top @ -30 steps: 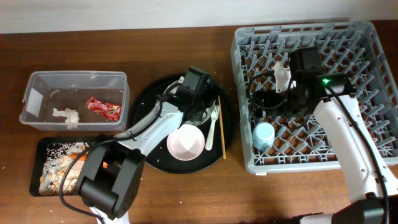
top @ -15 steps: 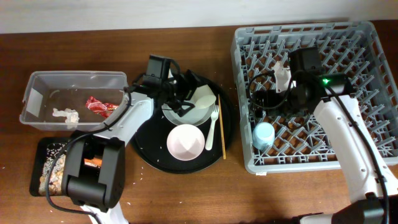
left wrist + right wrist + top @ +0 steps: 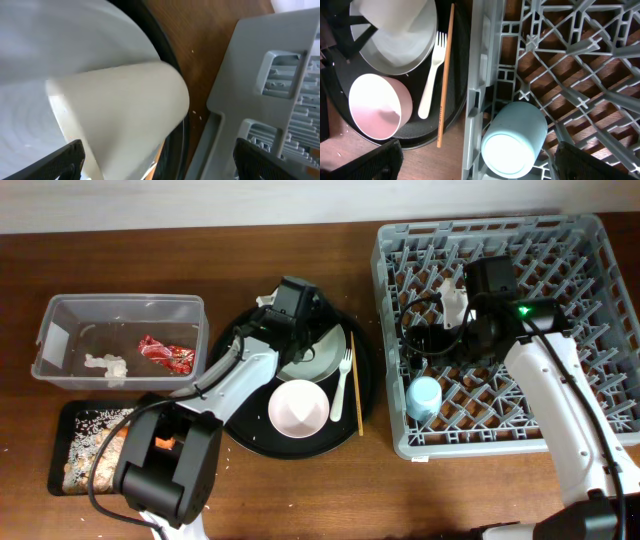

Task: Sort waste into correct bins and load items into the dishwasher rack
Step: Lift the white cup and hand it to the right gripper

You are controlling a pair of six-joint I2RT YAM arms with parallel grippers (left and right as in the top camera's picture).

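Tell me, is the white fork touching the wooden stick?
Apart. The right wrist view shows the fork and the wooden stick lying side by side, with a dark strip of the black tray showing between them.

The dishwasher rack (image 3: 392, 330) is matt grey moulded plastic, standing on a brown wood-grain table (image 3: 300, 490). Left of the rack, the tub (image 3: 120, 302) is clear glossy plastic and its wrapper (image 3: 165, 354) is crinkled, shiny red. The cream cup (image 3: 125, 115) and light blue cup (image 3: 512, 140) look smooth; the stick (image 3: 446, 75) is bare wood.
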